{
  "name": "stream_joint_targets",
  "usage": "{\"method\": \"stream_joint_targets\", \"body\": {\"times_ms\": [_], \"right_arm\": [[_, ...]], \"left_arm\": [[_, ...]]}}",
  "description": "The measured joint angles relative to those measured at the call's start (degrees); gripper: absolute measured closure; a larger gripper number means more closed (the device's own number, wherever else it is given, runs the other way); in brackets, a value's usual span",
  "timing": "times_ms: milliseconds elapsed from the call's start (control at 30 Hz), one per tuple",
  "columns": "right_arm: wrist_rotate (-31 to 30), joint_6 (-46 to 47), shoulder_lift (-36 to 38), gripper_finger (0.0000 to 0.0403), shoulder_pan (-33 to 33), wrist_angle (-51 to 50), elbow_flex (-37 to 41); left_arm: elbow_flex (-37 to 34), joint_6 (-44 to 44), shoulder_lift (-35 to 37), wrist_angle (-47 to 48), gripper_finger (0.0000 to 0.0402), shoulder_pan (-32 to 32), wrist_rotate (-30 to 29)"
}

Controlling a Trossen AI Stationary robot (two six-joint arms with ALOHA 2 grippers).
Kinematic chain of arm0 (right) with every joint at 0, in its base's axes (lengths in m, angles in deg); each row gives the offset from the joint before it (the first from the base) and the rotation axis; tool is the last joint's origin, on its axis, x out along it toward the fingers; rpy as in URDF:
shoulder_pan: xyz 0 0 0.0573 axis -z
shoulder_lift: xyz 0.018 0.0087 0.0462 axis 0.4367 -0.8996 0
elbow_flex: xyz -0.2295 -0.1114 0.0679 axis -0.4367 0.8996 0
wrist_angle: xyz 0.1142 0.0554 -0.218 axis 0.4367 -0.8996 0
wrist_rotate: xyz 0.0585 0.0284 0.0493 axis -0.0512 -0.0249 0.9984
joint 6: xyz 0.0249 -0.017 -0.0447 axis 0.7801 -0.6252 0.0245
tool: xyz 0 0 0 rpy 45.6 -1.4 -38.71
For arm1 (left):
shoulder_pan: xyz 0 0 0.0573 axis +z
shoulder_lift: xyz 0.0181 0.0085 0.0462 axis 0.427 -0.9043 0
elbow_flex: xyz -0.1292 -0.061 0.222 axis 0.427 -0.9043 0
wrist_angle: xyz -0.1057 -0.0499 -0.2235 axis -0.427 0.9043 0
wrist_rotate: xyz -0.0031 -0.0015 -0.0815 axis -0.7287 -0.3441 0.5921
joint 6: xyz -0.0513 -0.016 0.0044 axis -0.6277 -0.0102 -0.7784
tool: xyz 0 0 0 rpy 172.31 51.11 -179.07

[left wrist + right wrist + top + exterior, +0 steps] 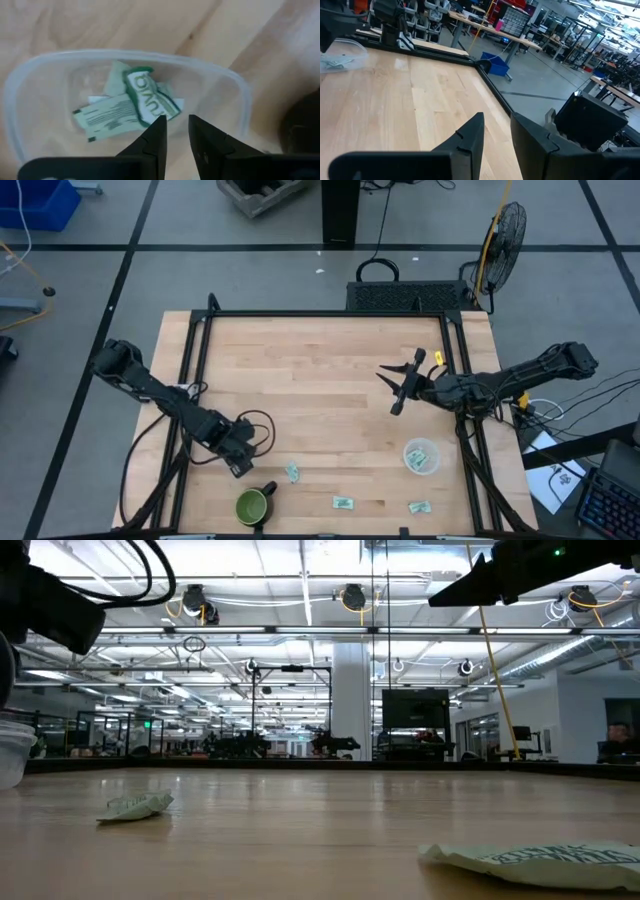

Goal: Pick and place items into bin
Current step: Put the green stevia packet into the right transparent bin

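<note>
High view: the bench (320, 380) is seen whole, with the right gripper (398, 385) held clear above its right side, fingers spread and empty, presumably parked so the work area is not crowded. The left gripper (240, 464) is placed near the dark green mug (252, 505); what lies beneath it is hidden there by the arm. That is supplied only by the left wrist view: a clear bin (30, 75) directly below, fingers slightly parted, nothing pinched, and packets (145, 100) lying inside, so a drop seems complete. Three loose packets (344, 502) are left on the bench, best counted from above.
</note>
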Motion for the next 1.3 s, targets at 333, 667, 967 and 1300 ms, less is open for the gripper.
{"method": "stream_joint_targets", "body": {"times_ms": [333,667,967,1300], "right_arm": [[0.0,-3.7,0.0,0.0314,0.0,0.0,0.0],[13.9,-2.8,0.0,0.0314,2.0,0.5,0.0],[32.8,0.4,-5.9,0.0314,4.6,4.6,-1.7],[32.8,6.9,-18.4,0.0314,-0.1,-24.7,-20.8]], "left_arm": [[0.0,-1.2,0.0,-1.6,0.0314,0.0,6.1],[0.0,2.5,2.4,-1.7,0.0314,3.2,3.0],[5.0,17.5,13.3,-2.1,0.0314,7.4,-11.7],[8.6,38.3,14.9,-17.2,0.0314,12.0,-29.3]]}}
